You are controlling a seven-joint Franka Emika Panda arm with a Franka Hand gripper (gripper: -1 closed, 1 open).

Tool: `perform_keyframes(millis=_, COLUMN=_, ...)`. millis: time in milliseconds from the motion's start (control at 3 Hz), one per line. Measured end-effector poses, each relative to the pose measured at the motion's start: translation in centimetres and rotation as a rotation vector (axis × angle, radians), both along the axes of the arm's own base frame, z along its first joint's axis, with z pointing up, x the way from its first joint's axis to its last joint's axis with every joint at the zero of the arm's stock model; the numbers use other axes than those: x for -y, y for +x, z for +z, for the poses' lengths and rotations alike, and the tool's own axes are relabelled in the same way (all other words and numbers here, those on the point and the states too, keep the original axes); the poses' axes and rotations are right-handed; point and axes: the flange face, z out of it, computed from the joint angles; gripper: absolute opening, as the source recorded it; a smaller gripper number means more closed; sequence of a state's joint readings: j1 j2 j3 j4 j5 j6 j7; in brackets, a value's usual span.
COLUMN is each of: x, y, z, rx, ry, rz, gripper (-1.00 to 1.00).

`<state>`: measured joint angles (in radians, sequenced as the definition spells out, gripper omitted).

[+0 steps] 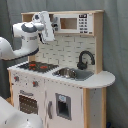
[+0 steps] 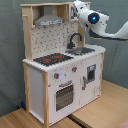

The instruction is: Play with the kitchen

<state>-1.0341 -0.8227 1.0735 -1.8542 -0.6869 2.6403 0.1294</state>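
Nearest the camera in the second exterior view, a wooden floor [image 2: 107, 107], and standing on it the kitchen [image 2: 62, 75], turned so its front faces the second exterior view's lower right. No brand, label or legible writing anywhere on it; only a grid of small dark buttons beside the microwave window [image 1: 67, 23] in the first exterior view, too blurred to read. White front panels edged in light wood. Low on the front, an oven door [image 2: 64, 96] with a slatted window and a bar handle, two round knobs [image 2: 56, 76] above it. Beside that, a taller cupboard door [image 2: 90, 73] with a dark inset. On the worktop, a black stovetop [image 2: 52, 59] with red rings, then a metal sink [image 2: 81, 51] and behind it a black curved faucet [image 2: 74, 39]. Behind those, a white tiled-looking back wall [image 1: 65, 50]. Up top, a grey hood [image 2: 48, 19] under a light wood shelf. At the upper part of the kitchen, the white robot arm [image 1: 27, 37], with its gripper [image 1: 46, 26] level with the hood; fingers open or closed, cannot tell. Farthest back, a grey-green curtain [image 1: 117, 45].
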Motion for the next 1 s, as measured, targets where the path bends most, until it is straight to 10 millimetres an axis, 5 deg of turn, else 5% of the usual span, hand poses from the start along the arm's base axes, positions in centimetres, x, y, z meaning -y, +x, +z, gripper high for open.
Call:
perform_keyframes(millis=333, x=0.5, y=2.0, z=-0.1, rx=0.004, ry=-0.017, rz=-0.002, gripper=-1.00)
perform_keyframes(millis=667, x=-4.3, y=0.0, z=-0.9, rx=-0.002, ry=0.006, rz=0.039, gripper=-1.00)
perform_keyframes(millis=1000, x=-5.0, y=-1.2, z=-2.5, rx=-0.025, ry=0.054, rz=0.020, gripper=-1.00)
